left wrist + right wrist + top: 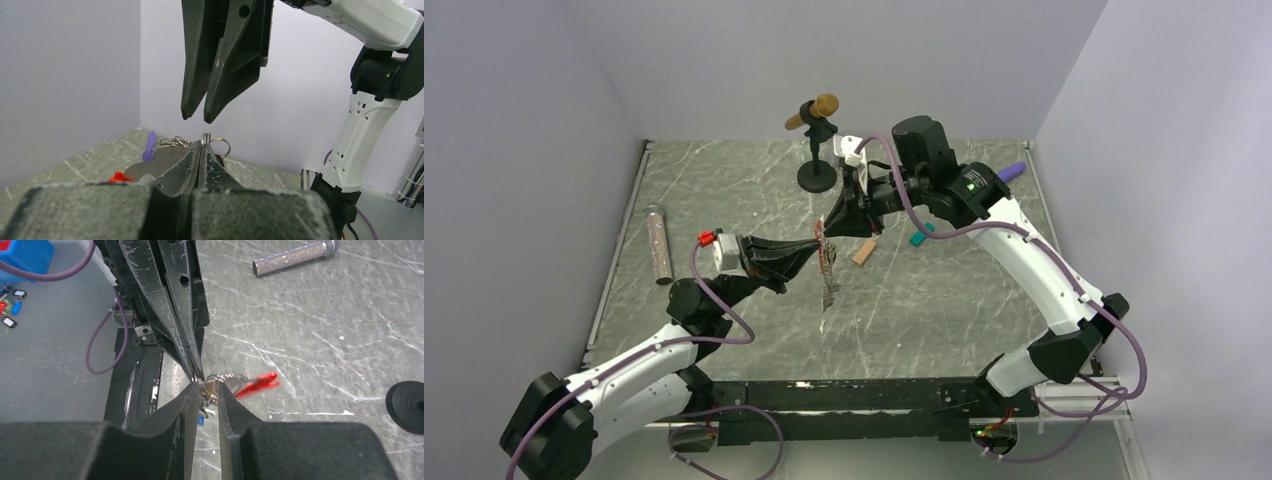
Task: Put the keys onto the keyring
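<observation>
Left pincer (201, 145) clamped shut on the silvery rings of the keyring (226, 381), which is held up off the desk (944, 310). Red clip (257, 381) hangs with it. Right pincer (206, 387) at left pincer's 1 o'clock, slightly parted, tips just beside rings. Tan block (864, 253) beyond, at 2 o'clock.
</observation>
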{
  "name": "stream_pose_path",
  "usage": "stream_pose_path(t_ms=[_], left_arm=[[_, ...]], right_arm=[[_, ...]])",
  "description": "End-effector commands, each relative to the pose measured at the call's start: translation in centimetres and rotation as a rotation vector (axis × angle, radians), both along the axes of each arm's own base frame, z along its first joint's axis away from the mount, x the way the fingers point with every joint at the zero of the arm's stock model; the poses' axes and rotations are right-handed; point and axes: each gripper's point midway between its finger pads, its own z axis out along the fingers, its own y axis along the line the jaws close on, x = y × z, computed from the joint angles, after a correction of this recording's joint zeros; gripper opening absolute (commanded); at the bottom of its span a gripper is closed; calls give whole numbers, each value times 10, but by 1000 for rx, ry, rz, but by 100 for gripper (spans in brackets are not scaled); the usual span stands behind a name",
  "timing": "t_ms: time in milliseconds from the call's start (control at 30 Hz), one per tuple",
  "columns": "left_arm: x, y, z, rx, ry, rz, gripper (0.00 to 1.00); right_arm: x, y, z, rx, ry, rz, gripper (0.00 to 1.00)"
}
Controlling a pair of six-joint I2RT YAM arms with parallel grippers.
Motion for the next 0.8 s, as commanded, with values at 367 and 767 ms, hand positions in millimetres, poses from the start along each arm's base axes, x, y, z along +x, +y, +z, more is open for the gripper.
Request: stream_pose_path(t_ms=[367, 767], left_arm=[[-5, 6, 25, -54, -96, 13, 0], [-6, 6, 27, -57, -98, 6, 0]], right_arm=[[-13, 0, 0, 33, 30, 76, 28], [-2, -4, -4, 23, 39, 33, 22]])
